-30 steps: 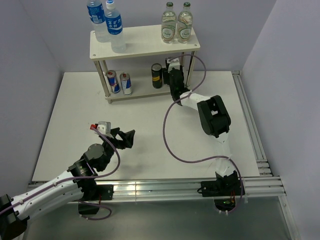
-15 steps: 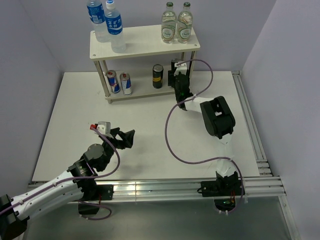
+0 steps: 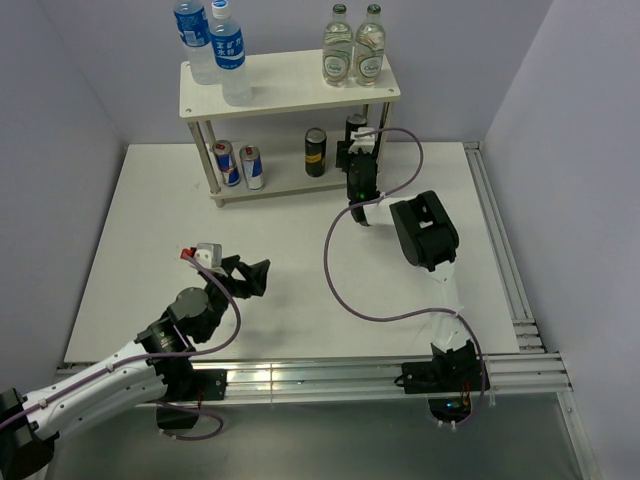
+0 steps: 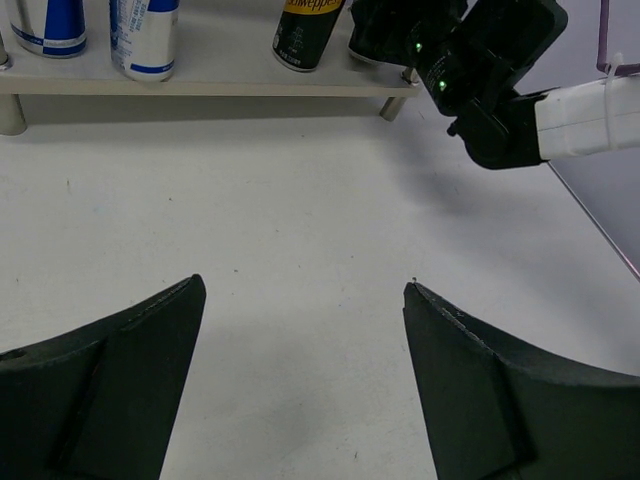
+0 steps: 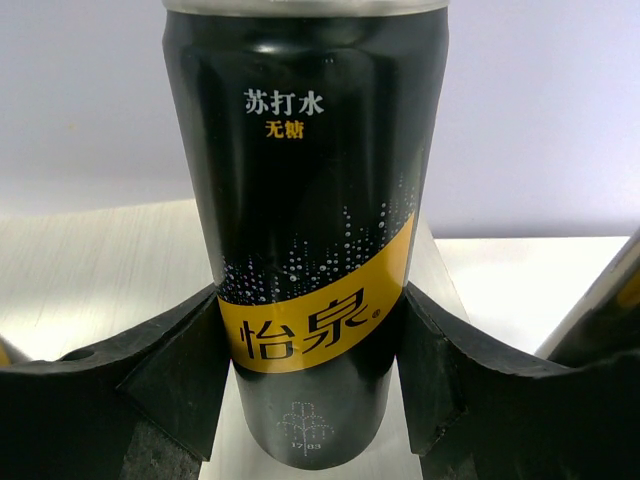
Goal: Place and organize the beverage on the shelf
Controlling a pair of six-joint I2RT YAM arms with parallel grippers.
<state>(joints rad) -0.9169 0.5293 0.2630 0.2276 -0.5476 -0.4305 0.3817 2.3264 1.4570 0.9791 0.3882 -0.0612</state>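
Observation:
The cream-white shelf point(image 3: 290, 92) stands at the back of the table. Two blue-labelled water bottles point(image 3: 228, 55) stand on its top board at the left. Two blue-and-silver cans point(image 3: 239, 164) and one dark can point(image 3: 316, 151) stand on the lower board point(image 3: 285, 181). My right gripper point(image 3: 357, 148) reaches into the lower tier at the right, shut on the second dark can with a yellow band point(image 5: 310, 230). That can is upright with its base on the board point(image 5: 100, 270). My left gripper point(image 3: 247, 272) is open and empty over the table point(image 4: 305, 285).
Two green-capped bottles point(image 3: 355, 48) stand on the top board at the right. The right arm's purple cable point(image 3: 335, 270) loops over the table. The left wrist view shows the lower board point(image 4: 220, 82), the cans point(image 4: 145, 35) and the right arm point(image 4: 490, 70).
My right gripper has carried the dark can a little to the right and deeper under the top board, onto the lower board. The left arm has not moved.

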